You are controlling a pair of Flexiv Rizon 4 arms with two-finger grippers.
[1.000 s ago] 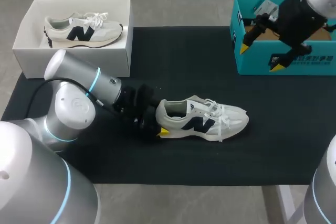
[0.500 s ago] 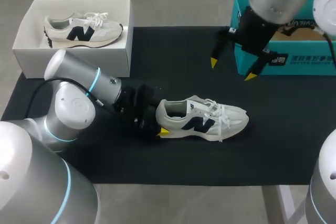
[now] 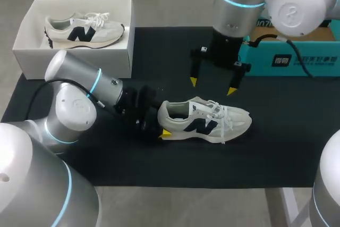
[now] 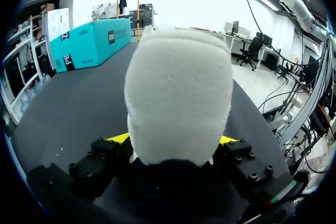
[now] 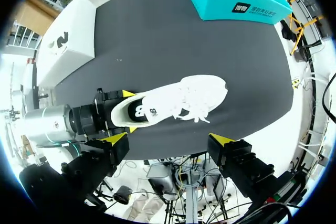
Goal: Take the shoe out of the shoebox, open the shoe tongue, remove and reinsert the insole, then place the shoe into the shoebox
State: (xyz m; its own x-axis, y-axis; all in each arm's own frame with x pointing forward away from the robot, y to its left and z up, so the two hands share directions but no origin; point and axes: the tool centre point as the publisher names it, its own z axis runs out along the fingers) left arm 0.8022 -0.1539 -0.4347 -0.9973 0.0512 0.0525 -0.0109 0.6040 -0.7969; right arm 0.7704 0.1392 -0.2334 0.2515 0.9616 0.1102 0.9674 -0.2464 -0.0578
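**White sneaker clamped at the heel, open pincer waiting above the laces**

Nearest us, our left arm reaches in low over the black-covered table [image 3: 159,168] from its near-left corner. The left gripper [image 3: 159,127] is closed on the heel of the shoe [image 3: 204,120]. The left wrist view shows the heel filling the gap, with a yellow tip pressed against each side. The shoe stands on its sole near the middle of the table, toe toward the right edge, outside any box. Just beyond it, the right gripper [image 3: 212,86] hangs above the laces [image 3: 217,111], fingers spread wide with nothing between them.

At the far-left corner sits the white shoebox [image 3: 74,51], holding a second shoe [image 3: 85,29]. At the far-right corner is a teal box [image 3: 289,59], partly hidden by our right arm.

We judge that opening the tongue [image 3: 203,108] is the step in hand. The risks we see:
- A yellow tip could catch a loose lace loop instead of the tongue, and lifting would then drag the shoe.
- Only the heel is held, so a downward push near the toe could twist the shoe out of that hold or roll it onto its side.
- Fingers spread this wide may straddle the upper and press it flat.
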